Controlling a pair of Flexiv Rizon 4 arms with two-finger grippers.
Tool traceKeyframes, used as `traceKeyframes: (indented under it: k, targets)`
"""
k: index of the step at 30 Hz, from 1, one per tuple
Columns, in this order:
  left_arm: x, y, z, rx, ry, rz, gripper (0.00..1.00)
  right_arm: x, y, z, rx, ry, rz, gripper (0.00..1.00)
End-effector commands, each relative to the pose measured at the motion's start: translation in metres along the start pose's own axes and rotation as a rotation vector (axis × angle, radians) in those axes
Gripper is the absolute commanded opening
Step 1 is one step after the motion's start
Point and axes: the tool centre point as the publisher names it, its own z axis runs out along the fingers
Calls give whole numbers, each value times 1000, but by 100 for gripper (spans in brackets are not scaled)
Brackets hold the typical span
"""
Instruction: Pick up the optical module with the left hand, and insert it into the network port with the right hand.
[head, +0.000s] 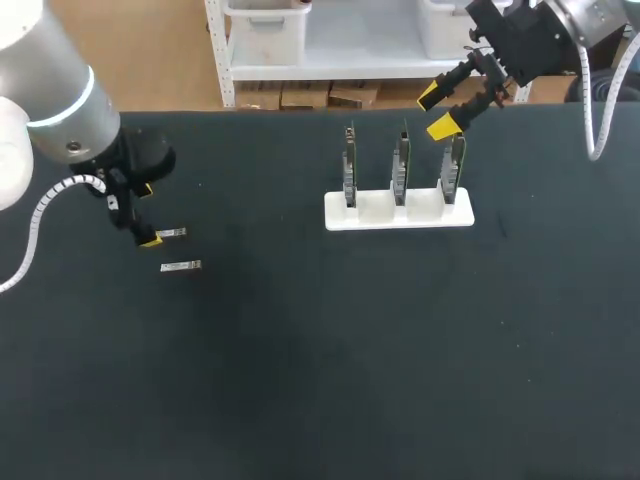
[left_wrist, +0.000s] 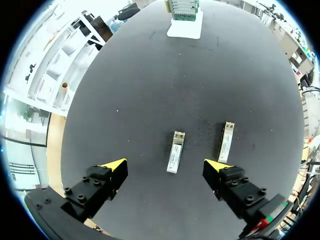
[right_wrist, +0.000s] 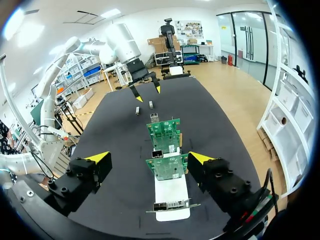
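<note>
Two small silver optical modules lie on the black table at the left, one (head: 172, 233) just behind the other (head: 181, 266). My left gripper (head: 147, 214) hovers beside them, open and holding nothing. From its wrist, one module (left_wrist: 175, 151) lies just ahead between the fingers; the other module (left_wrist: 226, 142) is ahead of one fingertip (left_wrist: 216, 165). A white stand (head: 398, 211) carries three upright green network cards. My right gripper (head: 436, 111) hangs open above the rightmost card (head: 453, 167). In the right wrist view the cards (right_wrist: 168, 166) stand between the spread fingers of that gripper (right_wrist: 149, 158), untouched.
The white stand's base (right_wrist: 172, 192) sits at the table's far middle. From the right wrist, my left arm's gripper (right_wrist: 145, 92) shows beyond the cards, over the two modules (right_wrist: 137, 110). Broad bare black tabletop (head: 320, 360) fills the near half.
</note>
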Motion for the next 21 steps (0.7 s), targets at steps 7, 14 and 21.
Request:
traceKeyframes:
  k: [7,14,21]
  targets:
    - [0,-6,14,37,34,14,100,0,1,0,2,0,0,100]
    - [1,-4,19,44,56,9,100,0,1,0,2,0,0,100]
    - [-1,-4,22,46,70,17,100,0,1,0,2,0,0,100]
